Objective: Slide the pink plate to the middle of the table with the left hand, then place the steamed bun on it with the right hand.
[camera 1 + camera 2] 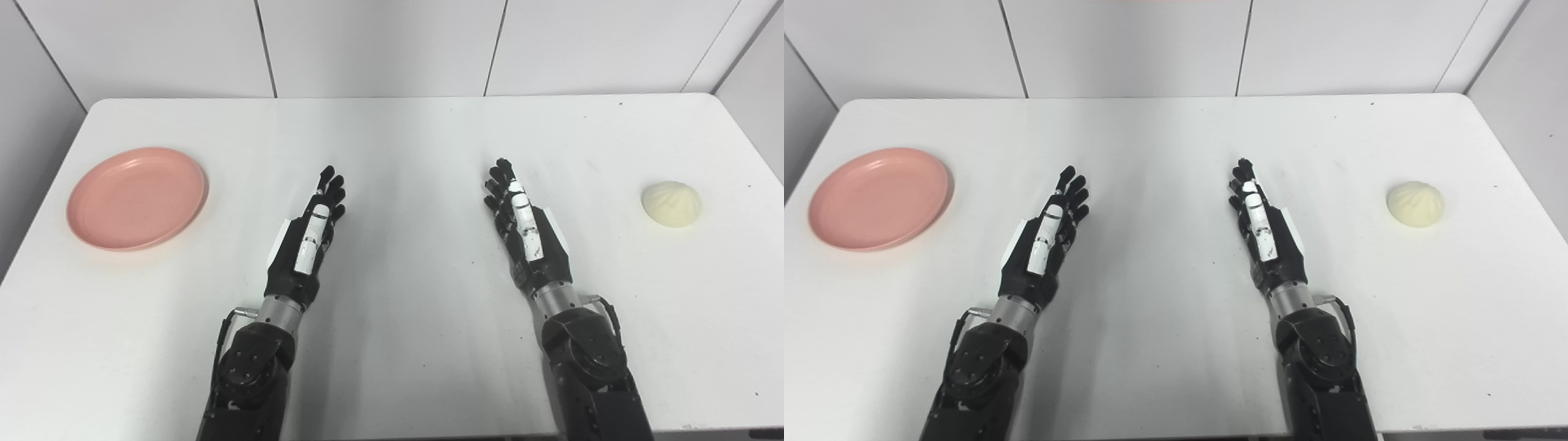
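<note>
Your left hand [309,242] lies released, fingers outstretched, with the pink plate [137,197] well off to its left, far from your right hand [525,233], equally released.

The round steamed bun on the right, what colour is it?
Creamy off-white, with pleats spiralling on top: round steamed bun, clearest in the left eye view.

the plate [136,197] lies on the table [404,141] well to the left of the left hand's fingers [329,191]. the steamed bun [671,203] lies well to the right of the right hand's fingers [503,184], and bare tabletop lies between the two sets of fingers.
</note>
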You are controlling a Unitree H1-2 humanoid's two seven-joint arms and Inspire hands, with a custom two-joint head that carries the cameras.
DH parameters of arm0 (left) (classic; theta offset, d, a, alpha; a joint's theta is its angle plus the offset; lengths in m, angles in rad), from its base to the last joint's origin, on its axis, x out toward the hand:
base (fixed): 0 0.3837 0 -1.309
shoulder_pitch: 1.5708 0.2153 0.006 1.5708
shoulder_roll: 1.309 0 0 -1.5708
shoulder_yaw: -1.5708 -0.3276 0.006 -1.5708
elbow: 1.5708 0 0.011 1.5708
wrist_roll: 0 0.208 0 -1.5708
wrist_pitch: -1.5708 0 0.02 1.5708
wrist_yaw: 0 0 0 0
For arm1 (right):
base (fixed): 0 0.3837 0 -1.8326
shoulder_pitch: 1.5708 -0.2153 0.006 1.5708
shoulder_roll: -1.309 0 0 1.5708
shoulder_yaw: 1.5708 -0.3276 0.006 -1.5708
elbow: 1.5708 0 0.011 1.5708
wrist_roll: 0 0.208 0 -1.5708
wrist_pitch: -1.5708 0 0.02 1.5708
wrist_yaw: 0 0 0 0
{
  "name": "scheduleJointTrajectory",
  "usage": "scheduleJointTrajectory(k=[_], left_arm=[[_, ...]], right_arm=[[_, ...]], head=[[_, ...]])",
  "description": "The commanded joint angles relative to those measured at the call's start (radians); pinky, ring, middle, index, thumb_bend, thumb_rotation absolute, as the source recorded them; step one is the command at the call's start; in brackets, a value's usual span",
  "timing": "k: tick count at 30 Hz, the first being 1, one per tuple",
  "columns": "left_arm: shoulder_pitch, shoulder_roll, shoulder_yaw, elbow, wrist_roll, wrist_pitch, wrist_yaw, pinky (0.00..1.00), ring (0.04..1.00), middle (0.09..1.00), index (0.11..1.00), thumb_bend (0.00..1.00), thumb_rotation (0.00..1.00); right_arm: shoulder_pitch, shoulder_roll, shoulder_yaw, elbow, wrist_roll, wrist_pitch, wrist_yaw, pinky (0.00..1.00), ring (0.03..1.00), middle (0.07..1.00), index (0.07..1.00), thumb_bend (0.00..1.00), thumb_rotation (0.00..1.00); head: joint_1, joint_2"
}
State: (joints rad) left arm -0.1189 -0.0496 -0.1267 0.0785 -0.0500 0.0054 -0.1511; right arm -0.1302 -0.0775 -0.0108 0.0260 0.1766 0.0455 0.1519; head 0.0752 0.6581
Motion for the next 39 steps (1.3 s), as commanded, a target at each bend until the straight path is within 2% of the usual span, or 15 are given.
scheduleJointTrajectory(k=[1, 16, 22, 26, 29, 31, 39], left_arm=[[0.047, 0.011, 0.002, 0.049, 0.001, 0.063, 0.001, 1.00, 1.000, 1.000, 1.000, 0.33, 1.00], [0.049, 0.012, 0.000, 0.042, 0.006, 0.069, 0.004, 1.00, 1.000, 1.000, 1.000, 0.32, 1.00], [0.040, -0.004, -0.004, 0.083, 0.008, 0.033, 0.011, 1.00, 1.000, 1.000, 1.000, 0.29, 1.00], [0.026, -0.021, -0.017, 0.119, 0.041, 0.011, 0.032, 1.00, 1.000, 1.000, 1.000, 0.30, 1.00], [0.013, -0.025, -0.027, 0.156, 0.060, -0.017, 0.035, 1.00, 1.000, 1.000, 1.000, 0.36, 1.00], [0.005, -0.029, -0.028, 0.183, 0.062, -0.035, 0.034, 1.00, 1.000, 1.000, 1.000, 0.38, 1.00], [-0.002, -0.037, -0.031, 0.203, 0.079, -0.051, 0.043, 1.00, 1.000, 1.000, 1.000, 0.39, 1.00]], right_arm=[[0.026, 0.009, 0.007, 0.014, 0.003, 0.037, 0.000, 1.00, 1.000, 1.000, 1.000, 0.15, 1.00], [0.027, 0.004, 0.010, 0.011, 0.008, 0.044, 0.008, 1.00, 1.000, 1.000, 1.000, 0.16, 1.00], [0.026, -0.011, 0.003, 0.027, 0.025, 0.025, 0.026, 1.00, 1.000, 1.000, 1.000, 0.16, 1.00], [0.023, -0.031, -0.002, 0.033, 0.031, 0.016, 0.034, 1.00, 1.000, 1.000, 1.000, 0.15, 1.00], [0.022, -0.035, -0.009, 0.032, 0.036, 0.027, 0.022, 1.00, 1.000, 1.000, 1.000, 0.13, 1.00], [0.022, -0.037, -0.010, 0.037, 0.028, 0.010, 0.018, 1.00, 1.000, 1.000, 1.000, 0.12, 1.00], [0.020, -0.045, -0.012, 0.041, 0.056, 0.009, 0.043, 1.00, 1.000, 1.000, 1.000, 0.11, 1.00]], head=[[0.001, 0.000], [0.004, -0.002], [0.115, -0.034], [0.200, -0.062], [0.219, -0.072], [0.227, -0.080], [0.233, -0.085]])
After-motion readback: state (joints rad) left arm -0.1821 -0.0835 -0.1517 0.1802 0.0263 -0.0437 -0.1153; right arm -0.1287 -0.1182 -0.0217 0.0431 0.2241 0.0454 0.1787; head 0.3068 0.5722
